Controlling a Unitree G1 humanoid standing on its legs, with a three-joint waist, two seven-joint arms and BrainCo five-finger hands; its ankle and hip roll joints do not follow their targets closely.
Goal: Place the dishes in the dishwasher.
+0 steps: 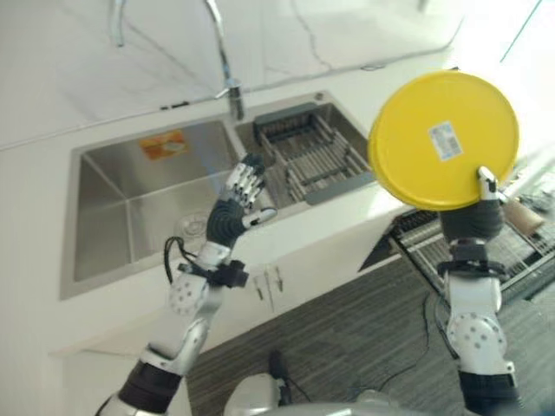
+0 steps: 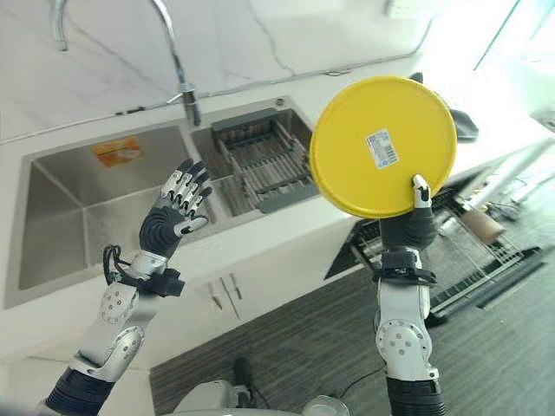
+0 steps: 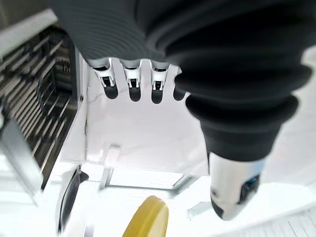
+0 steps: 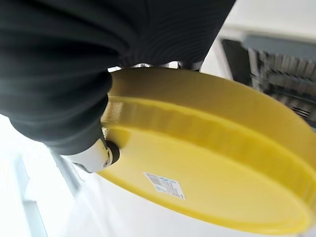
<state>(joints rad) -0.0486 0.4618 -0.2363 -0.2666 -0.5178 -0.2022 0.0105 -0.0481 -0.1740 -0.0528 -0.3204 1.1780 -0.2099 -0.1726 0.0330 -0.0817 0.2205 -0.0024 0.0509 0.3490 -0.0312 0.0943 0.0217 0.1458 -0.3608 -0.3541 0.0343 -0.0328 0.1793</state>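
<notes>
One yellow plate (image 2: 382,146) is up in the air, pinched at its lower rim by the right hand (image 2: 411,227), thumb over the underside with the sticker and the other fingers curled behind it. It's standing on edge, flat face toward the camera, sitting straight above that hand. The dishwasher rack (image 2: 473,253) is just below and a bit outward from the right hand, pulled out under the worktop (image 2: 286,234), so I'd say this arm only needs to lower the plate and keep it edge-down to slot it between the wires. The left hand (image 2: 176,211) is well off to the other side, fingers spread and relaxed with nothing in it, hovering in front of the sink (image 2: 78,217) and its drain basket (image 2: 260,165).
</notes>
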